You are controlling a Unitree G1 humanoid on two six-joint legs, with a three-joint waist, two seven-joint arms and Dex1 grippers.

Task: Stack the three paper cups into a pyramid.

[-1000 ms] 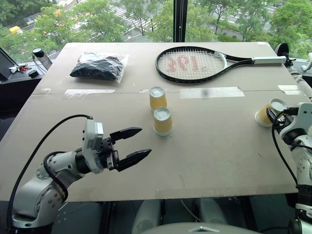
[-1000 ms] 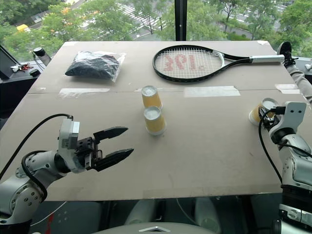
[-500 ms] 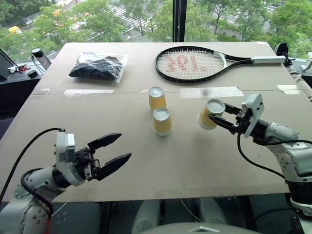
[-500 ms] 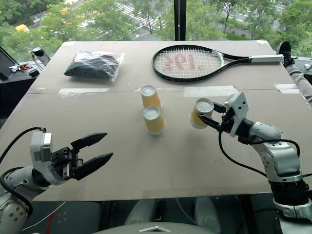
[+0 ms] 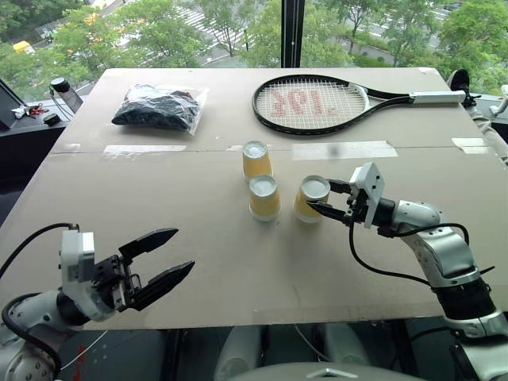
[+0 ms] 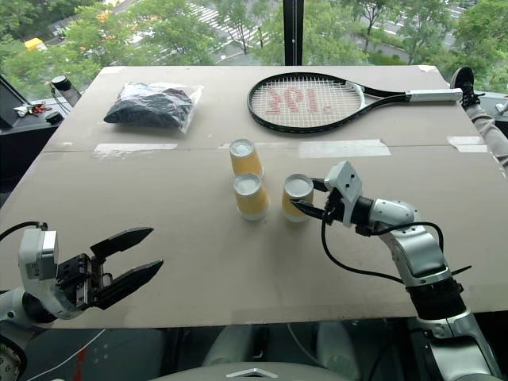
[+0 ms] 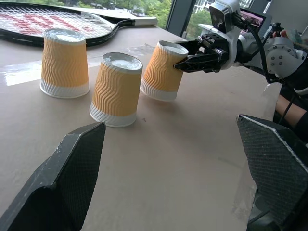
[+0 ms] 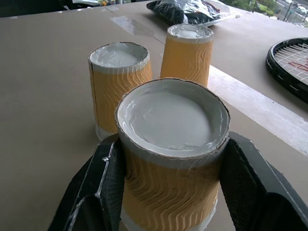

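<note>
The three paper cups are all upside down near the middle of the counter (image 5: 119,206), none of them stacked yet. Two stand free, base up: the far cup (image 5: 256,159) and, just beside it on the near side, the middle cup (image 5: 263,197). The third cup (image 5: 311,198) is tilted and pinched between the fingers of the right end effector (image 5: 324,208), its rim at or just above the counter close beside the middle cup; I cannot tell whether it touches the surface. The left end effector (image 5: 163,259) hovers near the front edge, jaws spread, holding nothing. By my reading, the base row exists but no pyramid does: a cup still has to be placed on top, bridging two neighbours.
</note>
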